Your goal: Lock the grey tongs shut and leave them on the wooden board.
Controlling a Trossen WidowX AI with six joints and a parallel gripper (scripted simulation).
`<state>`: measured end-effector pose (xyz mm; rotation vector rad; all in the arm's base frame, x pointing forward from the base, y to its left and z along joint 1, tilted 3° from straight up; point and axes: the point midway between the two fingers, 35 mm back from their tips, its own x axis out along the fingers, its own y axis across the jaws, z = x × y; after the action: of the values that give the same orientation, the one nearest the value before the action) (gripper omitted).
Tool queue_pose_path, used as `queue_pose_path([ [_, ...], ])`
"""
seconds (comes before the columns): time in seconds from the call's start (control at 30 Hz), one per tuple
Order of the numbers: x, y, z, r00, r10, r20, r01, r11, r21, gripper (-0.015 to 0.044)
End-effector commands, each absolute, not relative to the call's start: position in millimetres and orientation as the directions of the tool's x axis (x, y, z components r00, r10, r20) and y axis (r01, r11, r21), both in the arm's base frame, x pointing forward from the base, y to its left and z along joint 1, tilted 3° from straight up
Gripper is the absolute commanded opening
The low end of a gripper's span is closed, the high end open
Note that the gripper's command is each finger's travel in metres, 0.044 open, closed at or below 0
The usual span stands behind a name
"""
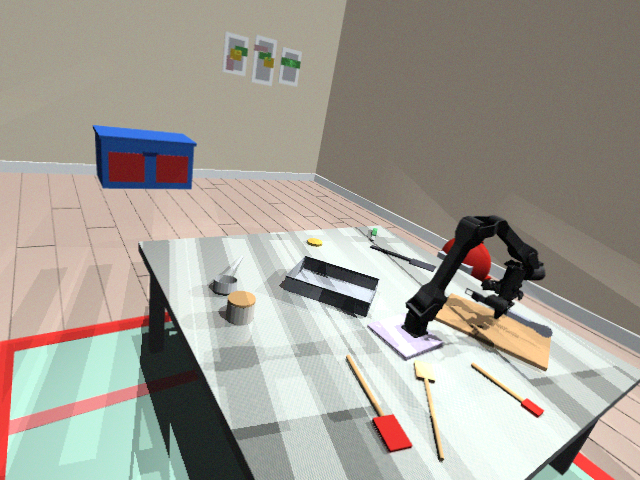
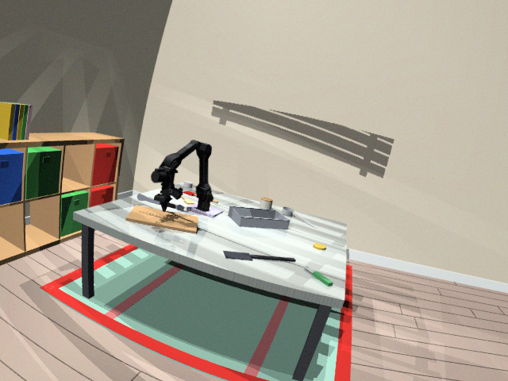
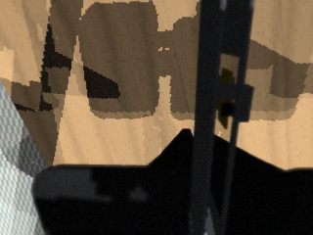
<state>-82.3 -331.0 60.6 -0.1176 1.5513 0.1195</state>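
- Wooden board (image 1: 522,343) (image 2: 139,217) (image 3: 132,142) = landmark, flat on the table (image 1: 289,382) (image 2: 286,246) (image 3: 15,181); in the wrist view its lower part is hidden by the black gripper parts.
- Gripper (image 1: 500,304) (image 2: 164,205) (image 3: 193,136): clenched on the grey tongs (image 1: 537,326) (image 2: 145,198) (image 3: 202,98), above the board. Exact contact pt hard to see, black on dark grey.
- Tongs: off the tin, held over / along the far side of the board in top view, paddle end toward the board's R end. Touching board or not: can't tell.
- Tongs' arms run close together in wrist view, w/ a small yellow part between; both ends cut off by the frame. Lock state: can't tell.
- Roasting tin (image 1: 330,300) (image 2: 262,221): L of board in top view, well apart.
- Lilac base plate (image 1: 379,328) (image 2: 217,211): just beside board, arm's foot hides its middle; in ext. view partly behind arm.
- Big red-headed spatula (image 1: 391,432), pale-headed one (image 1: 424,370), small red-headed one (image 1: 532,407): all on near side of board, top view; hard to sort out behind the arm in ext. view.
- Dark spatula (image 1: 423,264) (image 2: 237,255): beyond board, top view; R of & nearer than board, ext. view.
- Jar w/ tan lid (image 1: 240,312) (image 2: 267,203): L of board past tin, top view; lower part hidden by tin, ext. view.
- Board in wrist view: heavy shadows, edges jagged, grain hard to read.
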Motion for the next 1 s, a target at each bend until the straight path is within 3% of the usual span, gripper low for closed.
queue_pose_path([
  [0.0,-82.3,-331.0,60.6,0.016,0.002,-1.0,-0.151,0.989,0.0,-0.0124],
  [0.7,-82.3,-331.0,60.6,0.016,0.002,-1.0,-0.151,0.989,0.0,0.0427],
  [0.97,-58.8,-329.5,79.4,0.018,0.001,-1.0,-0.151,0.988,-0.002,0.044],
])
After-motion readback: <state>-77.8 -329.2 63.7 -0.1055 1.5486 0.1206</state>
